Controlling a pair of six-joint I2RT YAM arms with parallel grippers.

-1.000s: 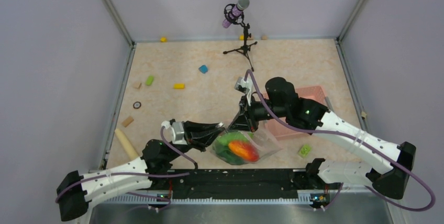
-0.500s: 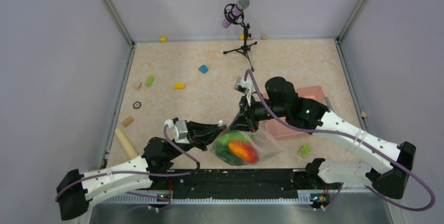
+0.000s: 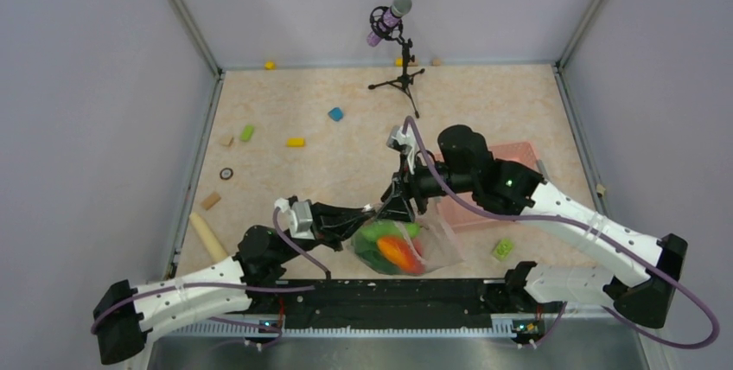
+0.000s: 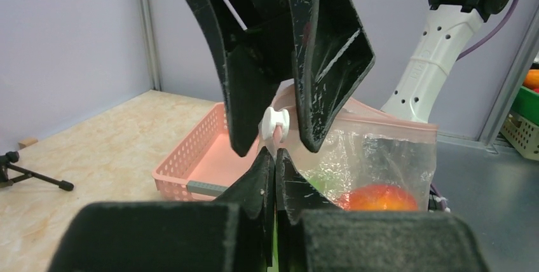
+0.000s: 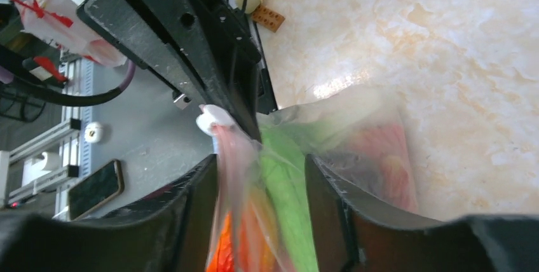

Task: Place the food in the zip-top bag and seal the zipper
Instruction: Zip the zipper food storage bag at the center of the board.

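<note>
At the tan table's near edge, one clear crinkly plastic zip-top bag is holding one red-orange toy mango and green toy vegetables too bunched to count. The left gripper is pinching the bag's mouth edge, jaws closed, just below one white zipper slider. The right gripper is straddling that slider, fingers apart. Beyond, one pink slatted plastic basket is sitting, and farther back one purple microphone on a black tripod is standing.

Food blurred inside zip-top bag (right wrist view); pink basket mostly hidden behind right arm.
</note>
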